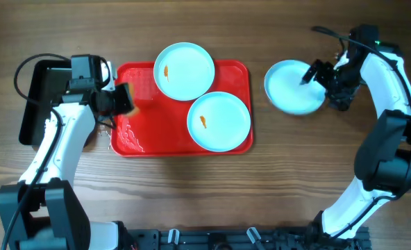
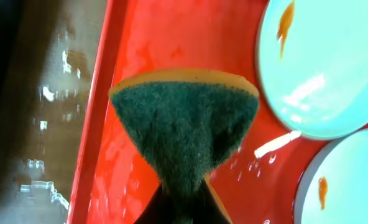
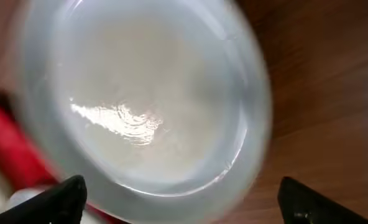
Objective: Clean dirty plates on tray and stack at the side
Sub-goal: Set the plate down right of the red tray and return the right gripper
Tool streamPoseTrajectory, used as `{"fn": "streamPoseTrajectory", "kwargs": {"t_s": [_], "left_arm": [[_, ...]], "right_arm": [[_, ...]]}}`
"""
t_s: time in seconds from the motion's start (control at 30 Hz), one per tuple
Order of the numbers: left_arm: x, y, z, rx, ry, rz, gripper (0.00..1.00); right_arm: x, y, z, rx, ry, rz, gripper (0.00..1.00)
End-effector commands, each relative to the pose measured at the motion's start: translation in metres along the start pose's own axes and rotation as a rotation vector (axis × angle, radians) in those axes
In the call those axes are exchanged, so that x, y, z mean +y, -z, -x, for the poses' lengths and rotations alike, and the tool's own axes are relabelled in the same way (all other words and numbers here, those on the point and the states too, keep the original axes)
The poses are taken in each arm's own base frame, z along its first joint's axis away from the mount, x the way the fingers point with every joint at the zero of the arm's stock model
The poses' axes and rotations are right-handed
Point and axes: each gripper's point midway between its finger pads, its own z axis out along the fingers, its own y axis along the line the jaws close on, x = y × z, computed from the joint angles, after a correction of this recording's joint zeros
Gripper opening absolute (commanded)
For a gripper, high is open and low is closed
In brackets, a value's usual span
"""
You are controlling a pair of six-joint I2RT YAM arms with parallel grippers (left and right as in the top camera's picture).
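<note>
Two pale blue plates with orange smears lie on the red tray [image 1: 136,139]: one at the back [image 1: 185,71], one at the front right [image 1: 219,121]. Both show in the left wrist view, the back plate [image 2: 321,68] and the front plate [image 2: 352,180]. My left gripper [image 1: 115,101] is shut on a green-and-orange sponge [image 2: 184,124] over the tray's wet left end [image 2: 171,37]. A third plate [image 1: 292,87] with no smear visible lies on the table right of the tray. My right gripper [image 1: 316,73] is open at its right rim, fingers [image 3: 184,199] spread wide beside the plate [image 3: 140,93].
A black rectangular tray [image 1: 35,97] lies at the far left, under the left arm. Water drops glisten on the wooden table [image 2: 47,124] beside the red tray's left rim. The red tray's edge shows blurred at the left of the right wrist view [image 3: 10,149].
</note>
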Motion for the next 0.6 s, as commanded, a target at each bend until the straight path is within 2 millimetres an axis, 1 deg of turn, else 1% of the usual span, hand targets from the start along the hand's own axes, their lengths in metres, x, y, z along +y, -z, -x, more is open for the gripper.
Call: {"fn": "streamPoseTrajectory", "kwargs": {"t_s": [0.0,0.03,0.07,0.1,0.13,0.17,0.2,0.27,0.3,0.33,0.37,0.43,0.47,0.5,0.53,0.57], "left_arm": [[-0.008,0.01,0.03,-0.121,-0.013,-0.034,0.04],[-0.002,0.013,0.044,-0.173,-0.003,-0.028,0.04],[0.011,0.017,0.058,-0.229,0.017,-0.003,0.04],[0.029,0.022,0.07,-0.277,0.046,0.043,0.04],[0.052,0.028,0.08,-0.319,0.083,0.09,0.04],[0.084,0.036,0.088,-0.358,0.139,0.161,0.04],[0.109,0.04,0.091,-0.373,0.184,0.207,0.04],[0.148,0.038,0.088,-0.365,0.232,0.259,0.04],[0.172,0.031,0.082,-0.337,0.254,0.287,0.04],[0.197,0.019,0.073,-0.306,0.306,0.307,0.04],[0.213,0.007,0.066,-0.283,0.348,0.304,0.04],[0.228,-0.001,0.06,-0.267,0.377,0.312,0.04],[0.239,-0.005,0.056,-0.259,0.401,0.322,0.04],[0.246,-0.006,0.052,-0.252,0.417,0.328,0.06],[0.25,-0.007,0.049,-0.247,0.429,0.326,0.14],[0.25,-0.007,0.05,-0.251,0.435,0.303,0.45]], "right_arm": [[0.064,0.01,-0.034,0.109,0.223,0.29,1.0],[0.074,0.006,-0.047,0.132,0.289,0.289,1.0],[0.084,0.001,-0.06,0.154,0.347,0.275,1.0],[0.09,-0.003,-0.07,0.165,0.382,0.249,1.0],[0.1,-0.009,-0.081,0.174,0.43,0.22,1.0],[0.113,-0.015,-0.095,0.182,0.48,0.206,1.0],[0.124,-0.018,-0.104,0.181,0.52,0.21,1.0],[0.152,-0.026,-0.123,0.172,0.57,0.23,1.0],[0.169,-0.029,-0.131,0.155,0.591,0.25,1.0],[0.188,-0.033,-0.139,0.124,0.634,0.271,1.0],[0.199,-0.036,-0.144,0.091,0.656,0.263,1.0],[0.205,-0.04,-0.148,0.06,0.691,0.24,1.0],[0.206,-0.043,-0.149,0.041,0.709,0.214,1.0],[0.208,-0.044,-0.15,0.031,0.719,0.205,1.0],[0.21,-0.044,-0.151,0.025,0.726,0.206,1.0],[0.213,-0.044,-0.153,0.019,0.741,0.212,1.0]]}}
